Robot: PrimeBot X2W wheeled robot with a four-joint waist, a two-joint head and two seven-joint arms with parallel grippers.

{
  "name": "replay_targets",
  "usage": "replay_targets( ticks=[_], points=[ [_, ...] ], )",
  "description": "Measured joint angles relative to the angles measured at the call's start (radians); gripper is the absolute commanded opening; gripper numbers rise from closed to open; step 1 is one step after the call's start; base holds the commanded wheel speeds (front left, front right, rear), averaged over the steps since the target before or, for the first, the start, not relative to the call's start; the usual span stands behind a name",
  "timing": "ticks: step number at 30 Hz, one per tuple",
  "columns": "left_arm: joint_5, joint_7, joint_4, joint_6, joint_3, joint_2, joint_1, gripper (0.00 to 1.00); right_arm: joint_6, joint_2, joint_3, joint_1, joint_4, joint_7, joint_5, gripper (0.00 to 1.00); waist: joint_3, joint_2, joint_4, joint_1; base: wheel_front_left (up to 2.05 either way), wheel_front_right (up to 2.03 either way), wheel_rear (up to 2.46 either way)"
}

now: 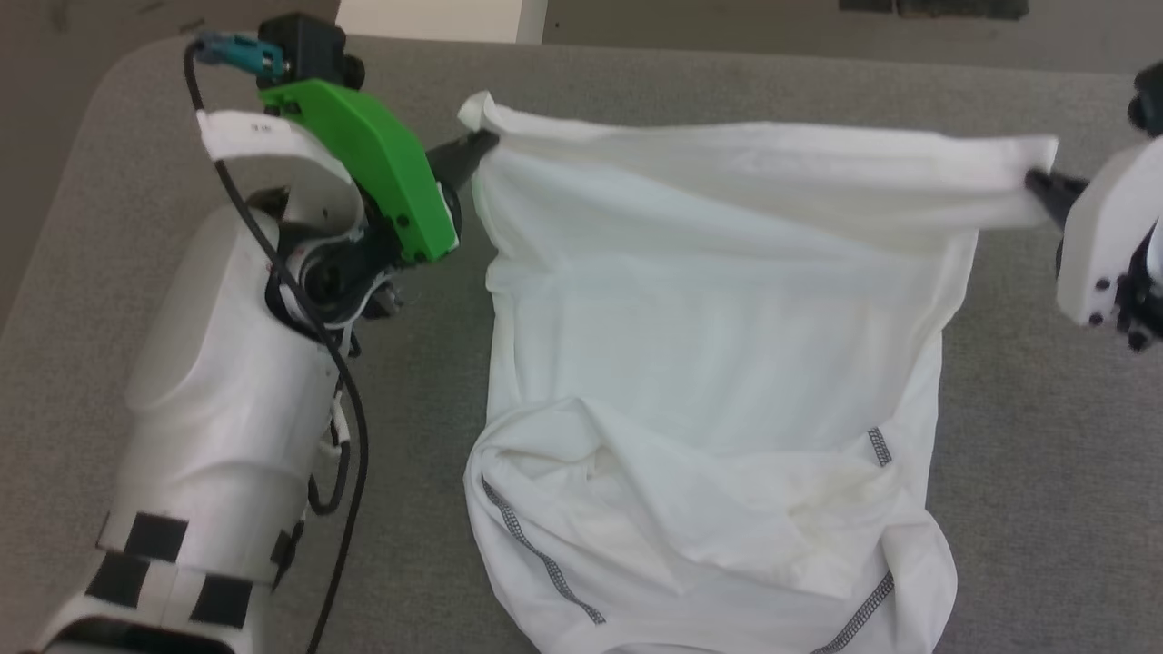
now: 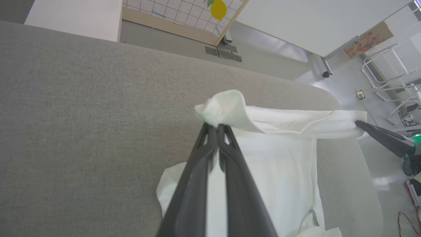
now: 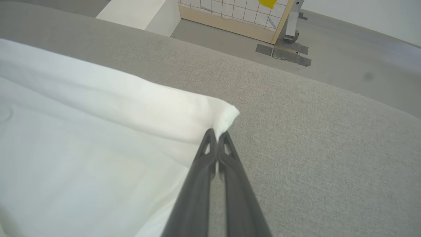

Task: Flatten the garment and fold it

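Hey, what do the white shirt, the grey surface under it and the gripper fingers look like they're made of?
Garment: thin matte fabric, likely a light knit; it drapes and wrinkles softly. Grey surface: woven upholstery-like cloth, going by its fine heathered grain. Left gripper fingers: dark matte plastic, probably, with moulded cut-outs near the tips.

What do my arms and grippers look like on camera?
Left arm: white forearm shell with black square patches, green wrist cover, looping black cable, teal plug. Right arm: white wrist cover with black dots. Long dark fingers on the left gripper and right gripper.
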Motion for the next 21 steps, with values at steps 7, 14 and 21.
replay_targets(
  ticks=[7, 14, 21],
  points=[
    [-0.040, 0.026, -0.186, 0.024, 0.005, 0.040, 0.224, 0.00, 0.000, 0.023, -0.072, 0.262, -0.128, 0.011, 0.031, 0.00, -0.122, 0.0000, 0.000, 0.0000, 0.00, 0.00, 0.00],
    [-0.060, 0.016, -0.384, 0.070, 0.027, 0.086, 0.486, 0.00, 0.000, 0.073, -0.147, 0.488, -0.257, 0.038, 0.038, 0.00, -0.224, 0.0000, -0.005, 0.0000, 0.00, 0.00, 0.00],
    [-0.044, -0.086, -0.511, 0.102, 0.038, 0.099, 0.722, 0.00, 0.000, 0.144, -0.203, 0.666, -0.349, 0.050, 0.025, 0.00, -0.288, 0.0000, -0.013, -0.0001, 0.00, 0.00, 0.00]
  ],
)
